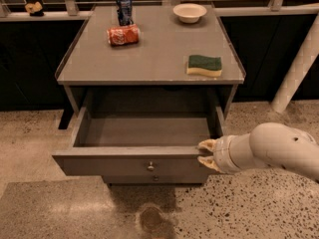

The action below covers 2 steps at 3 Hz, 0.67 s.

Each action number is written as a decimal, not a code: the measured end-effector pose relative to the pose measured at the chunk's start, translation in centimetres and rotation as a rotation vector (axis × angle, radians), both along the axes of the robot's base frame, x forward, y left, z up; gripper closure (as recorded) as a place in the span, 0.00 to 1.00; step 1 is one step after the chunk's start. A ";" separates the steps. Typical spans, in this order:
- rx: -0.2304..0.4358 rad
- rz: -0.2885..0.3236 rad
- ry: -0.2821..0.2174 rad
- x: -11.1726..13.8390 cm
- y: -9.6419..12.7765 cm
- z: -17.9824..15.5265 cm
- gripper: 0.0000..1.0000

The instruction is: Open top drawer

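Note:
The top drawer [99, 166] of the grey cabinet stands pulled far out, and its inside looks bare. A small round metal knob [150, 167] sits at the centre of its front. My gripper [206, 153] comes in from the right on a white arm [279, 151], at the right end of the drawer front. Its two pale fingertips [205, 144] are closed, one at the front's top rim and one lower against its face. The fingers hold the top edge of the drawer front.
On the cabinet top [159, 54] are an upright blue can [123, 9], a red can lying on its side [123, 35], a white bowl [189, 12] and a green-and-yellow sponge [205, 65]. A lower drawer knob [155, 178] peeks out underneath. A white post [296, 73] stands at the right.

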<state>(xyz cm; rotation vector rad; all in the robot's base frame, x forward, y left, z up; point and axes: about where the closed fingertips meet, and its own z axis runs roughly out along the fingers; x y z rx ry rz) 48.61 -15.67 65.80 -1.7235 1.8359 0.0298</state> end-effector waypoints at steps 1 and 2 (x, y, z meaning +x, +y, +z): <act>0.021 0.001 0.011 -0.5 0.3 0.0 1.00; 0.021 0.001 0.011 -0.5 0.3 0.0 1.00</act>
